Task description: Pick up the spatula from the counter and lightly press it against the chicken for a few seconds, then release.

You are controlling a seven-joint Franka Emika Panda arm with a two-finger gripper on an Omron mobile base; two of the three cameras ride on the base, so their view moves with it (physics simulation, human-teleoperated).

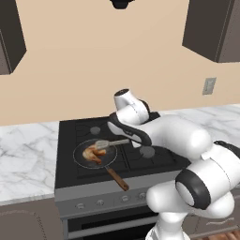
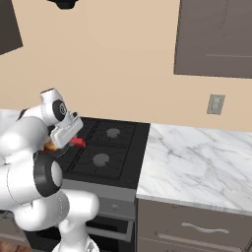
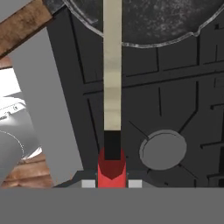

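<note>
— Left base view, big to small: stove [image 1: 140,161], pan [image 1: 78,151] at its front left, spatula [image 1: 111,142] reaching over the pan with blade above the chicken [image 1: 92,154]. Touching? Hard to tell. Advice for the press?

— With fingers [image 3: 89,183] closed on the red grip end, lower gently, hold level, avoid shoving the pan. Looks long and thin: pale shaft, grey blade.
</note>
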